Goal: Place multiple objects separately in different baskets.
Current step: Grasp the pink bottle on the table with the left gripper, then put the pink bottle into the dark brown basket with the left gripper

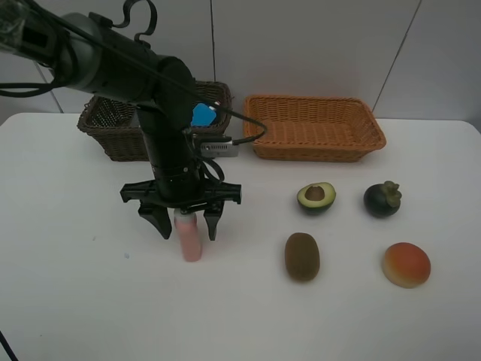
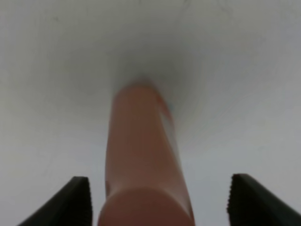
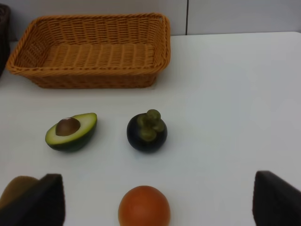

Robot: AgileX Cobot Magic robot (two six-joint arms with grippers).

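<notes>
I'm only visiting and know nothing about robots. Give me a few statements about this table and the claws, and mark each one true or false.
1. The pink bottle stands upright between the fingers of the left claw. True.
2. The left claw already squeezes the bottle. False: a gap shows on each side of it.
3. The avocado half lies in the orange basket. False: it lies on the table.
4. The mangosteen sits beside the avocado half. True.
5. The right claw holds the kiwi. False: it is open, and the kiwi lies on the table.

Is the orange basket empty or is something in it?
Empty. The orange basket shows only bare weave inside in the right wrist view.
</notes>
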